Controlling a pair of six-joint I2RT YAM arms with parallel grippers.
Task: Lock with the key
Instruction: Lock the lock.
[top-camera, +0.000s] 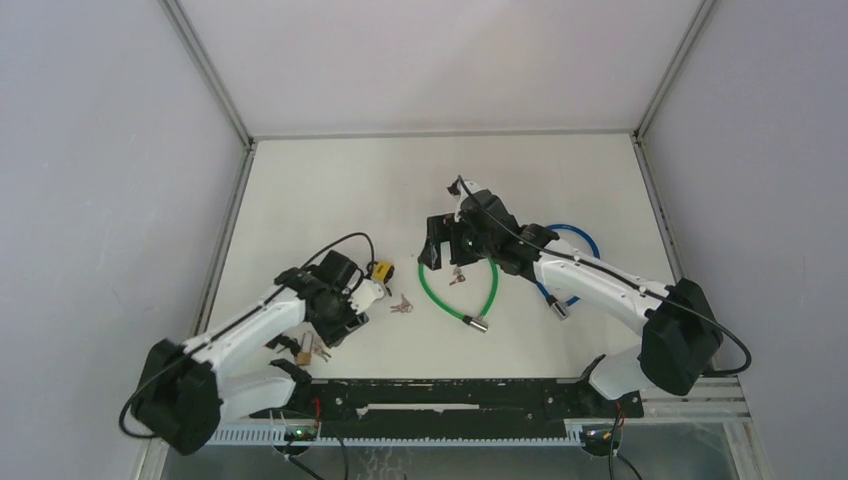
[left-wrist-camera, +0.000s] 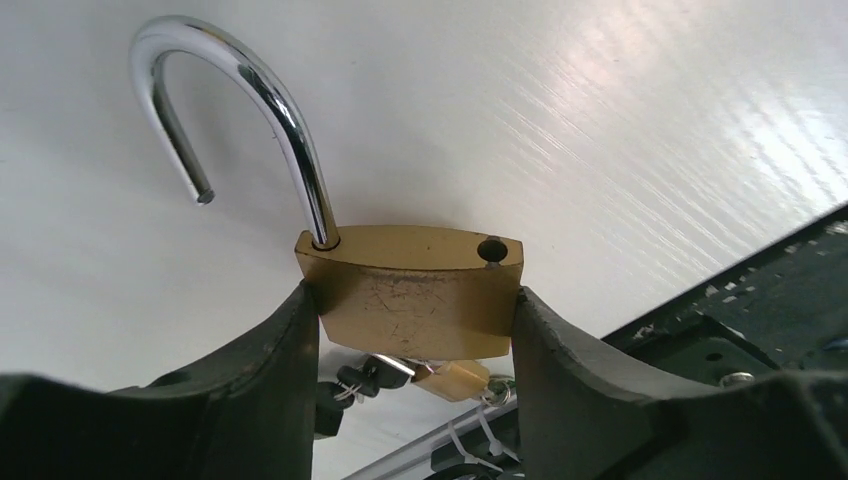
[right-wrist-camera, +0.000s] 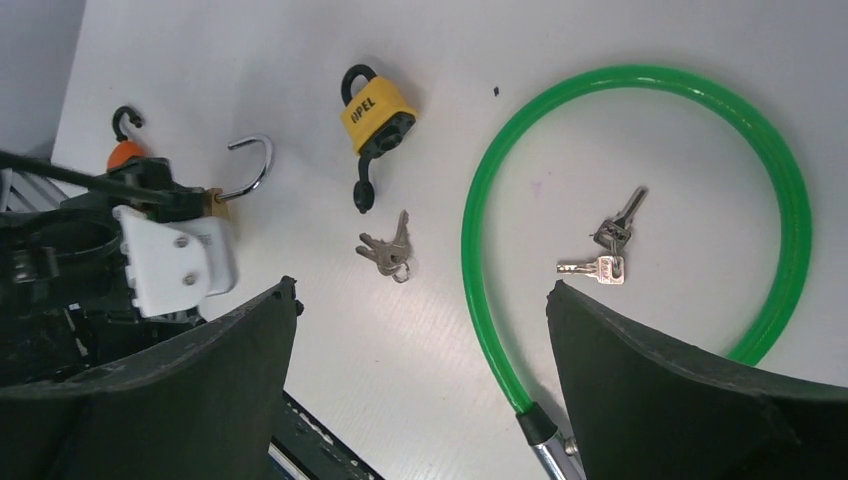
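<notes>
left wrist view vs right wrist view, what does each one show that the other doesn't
Only the left wrist: the brass padlock body up close, the left tool touching both its sides, the empty shackle hole, and a smaller brass padlock lower in frame.
Only the right wrist: a yellow padlock, two key bunches, the green cable lock, and the open right tool.
Both: the brass padlock's open shackle and the white table.

Small padlock (left-wrist-camera: 458, 381) half hidden behind brass padlock (left-wrist-camera: 415, 300), blue cable (top-camera: 572, 229) partly covered
</notes>
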